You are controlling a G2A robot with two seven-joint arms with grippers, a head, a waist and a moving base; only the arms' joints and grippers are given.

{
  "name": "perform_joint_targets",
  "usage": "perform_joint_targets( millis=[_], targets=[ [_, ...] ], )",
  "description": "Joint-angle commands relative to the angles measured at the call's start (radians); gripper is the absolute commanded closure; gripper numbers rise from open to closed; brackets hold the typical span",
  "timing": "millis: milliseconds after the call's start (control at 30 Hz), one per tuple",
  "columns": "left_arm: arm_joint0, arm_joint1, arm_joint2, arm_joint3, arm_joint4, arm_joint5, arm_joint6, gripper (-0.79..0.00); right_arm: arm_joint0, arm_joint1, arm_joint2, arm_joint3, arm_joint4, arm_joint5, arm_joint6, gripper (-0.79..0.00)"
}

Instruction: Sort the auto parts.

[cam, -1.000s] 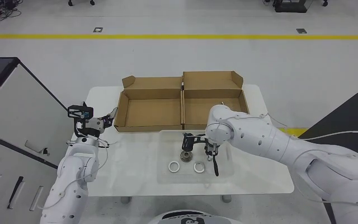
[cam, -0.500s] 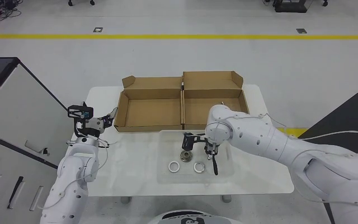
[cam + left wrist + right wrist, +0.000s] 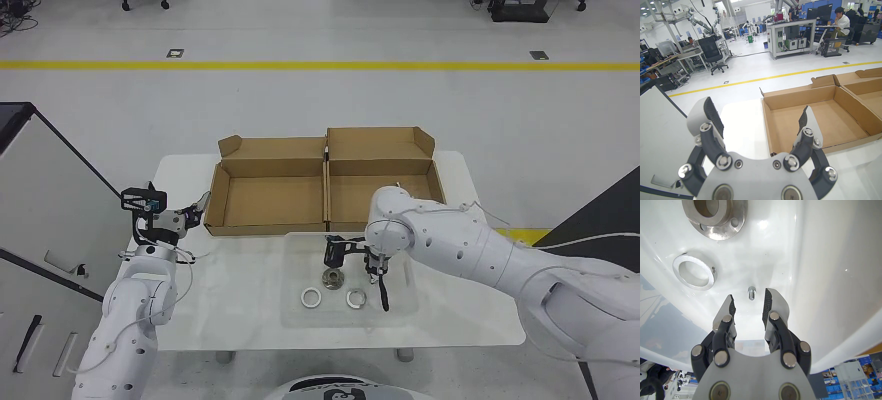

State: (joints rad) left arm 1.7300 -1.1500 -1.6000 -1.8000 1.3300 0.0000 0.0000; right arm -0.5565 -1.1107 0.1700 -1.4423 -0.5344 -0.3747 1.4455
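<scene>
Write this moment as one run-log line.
right gripper: open, at bolt in white tray | left gripper: open, empty, near cardboard box

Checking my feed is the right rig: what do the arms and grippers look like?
Left arm and right arm are glossy white rounded shells. Left gripper and right gripper match: silver base plate, black linkages with silver bolts, pale metal fingers faced with black ribbed pads.

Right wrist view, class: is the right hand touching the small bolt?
Apart. The right wrist view shows bare tray either side of the bolt, between it and the fingers of the right hand.
</scene>
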Motion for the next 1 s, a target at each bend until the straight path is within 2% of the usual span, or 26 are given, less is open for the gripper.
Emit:
perform_joint_targets(
  millis=[0, 233, 300, 367, 400, 433, 767, 967],
  targets=[
    [0.0, 0.0, 0.0, 0.0, 0.0, 0.0, 0.0, -0.785, -0.001, -0.003, 0.0, 0.007, -0.004, -0.006, -0.006, -0.336],
    [0.0, 0.0, 0.0, 0.0, 0.0, 0.0, 0.0, -0.785, -0.009, -0.017, 0.0, 0.035, -0.012, -0.018, -0.018, -0.299],
    [0.0, 0.0, 0.0, 0.0, 0.0, 0.0, 0.0, -0.785, -0.01, -0.02, 0.0, 0.041, -0.01, -0.017, -0.017, -0.246],
    [0.0, 0.0, 0.0, 0.0, 0.0, 0.0, 0.0, -0.785, -0.009, -0.022, 0.0, 0.046, -0.008, -0.013, -0.013, -0.145],
    [0.0, 0.0, 0.0, 0.0, 0.0, 0.0, 0.0, -0.785, -0.008, -0.022, 0.0, 0.047, -0.007, -0.012, -0.012, -0.04],
    [0.0, 0.0, 0.0, 0.0, 0.0, 0.0, 0.0, -0.785, -0.006, -0.022, 0.0, 0.048, -0.005, -0.01, -0.01, 0.0],
    [0.0, 0.0, 0.0, 0.0, 0.0, 0.0, 0.0, -0.785, 0.035, -0.001, 0.006, -0.037, 0.066, 0.031, 0.031, 0.0],
    [0.0, 0.0, 0.0, 0.0, 0.0, 0.0, 0.0, -0.785, 0.063, 0.044, 0.078, -0.163, 0.163, 0.041, 0.041, 0.0]
  ],
)
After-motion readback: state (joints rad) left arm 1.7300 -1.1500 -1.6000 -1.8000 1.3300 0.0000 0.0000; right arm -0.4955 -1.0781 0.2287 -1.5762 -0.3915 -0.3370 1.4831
